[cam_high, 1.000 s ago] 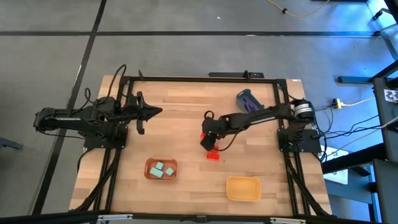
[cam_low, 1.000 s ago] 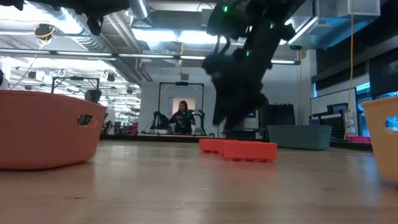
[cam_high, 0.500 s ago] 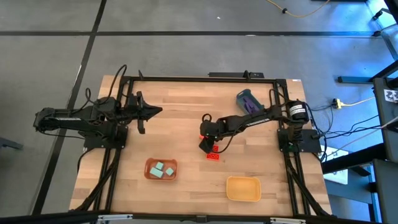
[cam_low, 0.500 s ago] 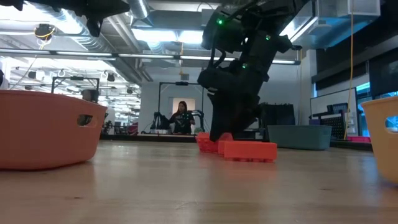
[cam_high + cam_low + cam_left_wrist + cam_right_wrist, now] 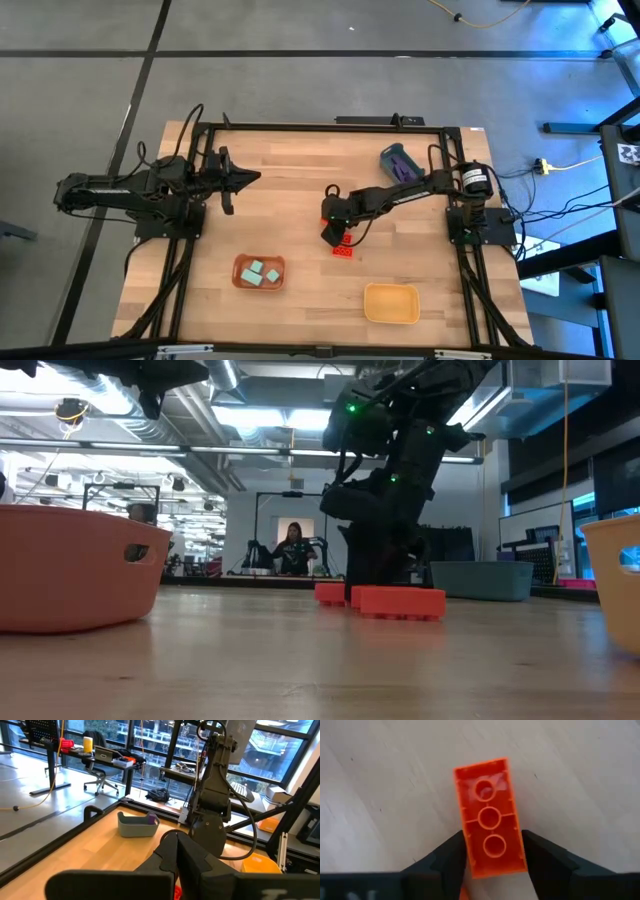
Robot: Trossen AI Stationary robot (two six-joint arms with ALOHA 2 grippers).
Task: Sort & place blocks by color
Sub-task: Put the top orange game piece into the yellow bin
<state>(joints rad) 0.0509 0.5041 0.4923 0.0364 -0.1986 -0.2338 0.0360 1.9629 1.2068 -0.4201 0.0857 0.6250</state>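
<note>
On the table point(image 5: 300, 200), the right claw point(image 5: 492, 851) had dropped in the last second onto a red brick point(image 5: 490, 817) at mid-table and now bracketed it, fingers point(image 5: 451, 857) touching its sides. Pickup looked imminent. The left claw point(image 5: 250, 180) waited, its fingers shut.

A brown tray point(image 5: 240, 282) and a yellow tray point(image 5: 391, 303) sit near the wooden table's point(image 5: 280, 210) front edge, a blue-grey bin point(image 5: 392, 158) lies at the back right, and a person point(image 5: 295, 547) stands in the room behind.
</note>
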